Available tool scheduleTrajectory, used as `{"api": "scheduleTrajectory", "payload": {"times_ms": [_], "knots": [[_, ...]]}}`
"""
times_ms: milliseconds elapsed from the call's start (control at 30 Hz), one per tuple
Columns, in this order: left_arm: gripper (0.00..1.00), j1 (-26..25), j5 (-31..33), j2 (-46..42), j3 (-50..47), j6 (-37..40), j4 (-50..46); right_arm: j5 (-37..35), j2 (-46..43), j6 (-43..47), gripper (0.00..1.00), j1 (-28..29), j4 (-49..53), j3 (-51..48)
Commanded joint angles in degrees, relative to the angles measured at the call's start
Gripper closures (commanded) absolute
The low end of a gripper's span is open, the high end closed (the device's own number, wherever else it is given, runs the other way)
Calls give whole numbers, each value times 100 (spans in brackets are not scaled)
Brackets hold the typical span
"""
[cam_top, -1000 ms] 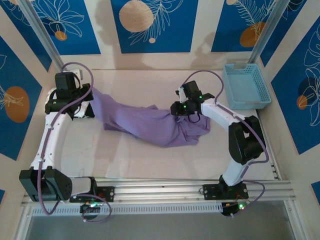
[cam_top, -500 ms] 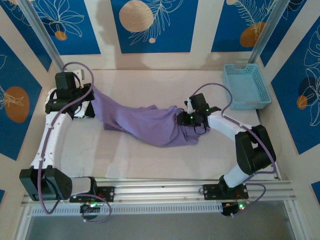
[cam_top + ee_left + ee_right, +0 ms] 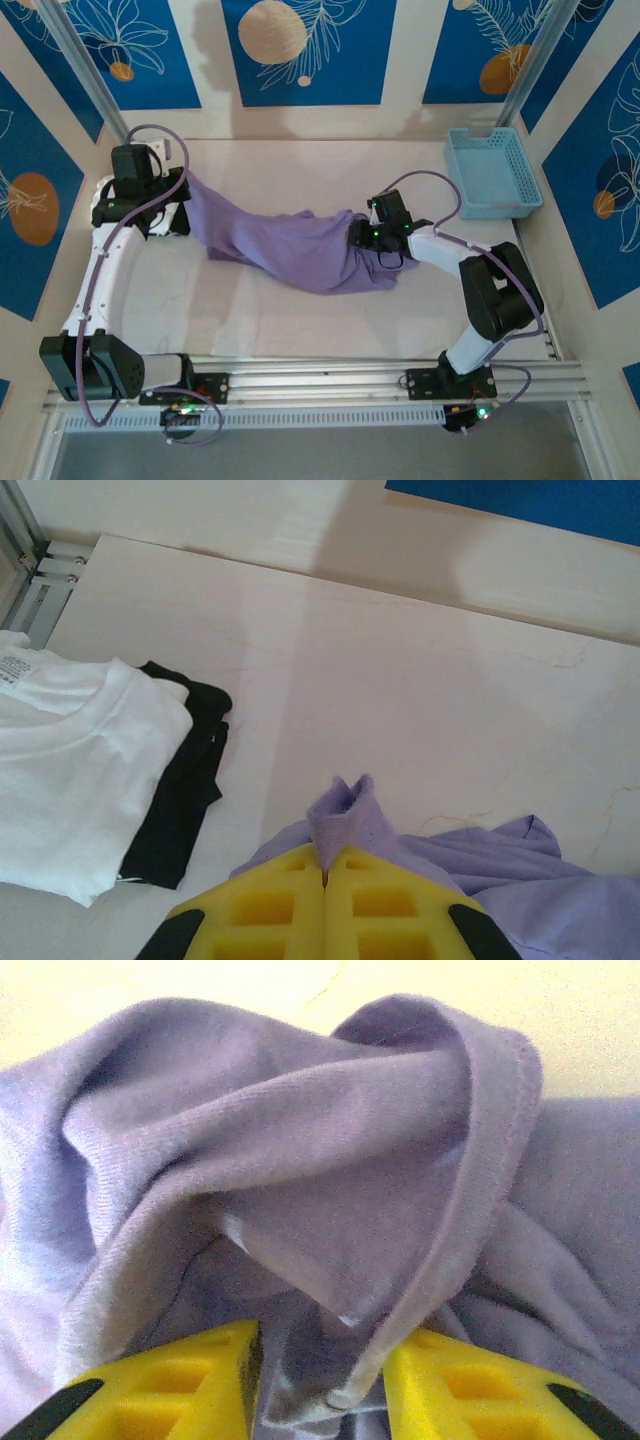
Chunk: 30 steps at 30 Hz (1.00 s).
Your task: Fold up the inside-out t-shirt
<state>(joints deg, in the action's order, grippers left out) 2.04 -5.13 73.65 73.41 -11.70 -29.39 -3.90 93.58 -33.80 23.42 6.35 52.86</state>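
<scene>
Pale table (image 3: 300, 170) carries lavender t-shirt (image 3: 290, 245), blue basket (image 3: 497, 212), white garment (image 3: 70, 770) & black garment (image 3: 185, 790), prob. folded.

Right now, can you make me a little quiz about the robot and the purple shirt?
1. True or false: the left gripper is shut on a pinch of the lavender t-shirt.
2. Pick one: what peeks out from under the folded white garment in the left wrist view? A) a folded black garment B) a red towel C) a green cup
3. Fill in: the blue basket sits at the far ____ corner of the table, by the robot's own sides.

Key: 1 true; 2 A; 3 right.
</scene>
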Motion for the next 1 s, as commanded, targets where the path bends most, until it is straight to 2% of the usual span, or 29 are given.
{"api": "scheduleTrajectory", "payload": {"times_ms": [0, 67, 200, 267, 400, 633, 767, 967], "knots": [[100, 59, -160, -12, -27, -87, 131, -455, 62, 13, 78, -11, -232, 1], [100, 63, -158, -38, 5, -96, 110, -522, -79, 137, 89, -99, -208, 22], [100, 92, -159, -163, 177, -109, 2, -392, -866, 632, 100, -498, 21, 32], [100, 182, -276, -307, 293, -229, -27, -14, -1406, 927, 100, -877, 298, 105], [100, 504, -641, -672, 458, -699, 87, 1278, -2398, 1412, 100, -1575, 639, 225], [100, 1409, -1219, -1012, 895, -1503, 278, 3520, -3647, 1688, 100, -2547, 890, 450], [100, 1969, -1398, -1156, 860, -1852, 432, 4047, -3980, 1703, 100, -2693, 875, 408], [100, 1936, -1830, -1386, -22, -1993, 824, 4764, -3831, 1196, 100, -2381, 686, -227]]}}
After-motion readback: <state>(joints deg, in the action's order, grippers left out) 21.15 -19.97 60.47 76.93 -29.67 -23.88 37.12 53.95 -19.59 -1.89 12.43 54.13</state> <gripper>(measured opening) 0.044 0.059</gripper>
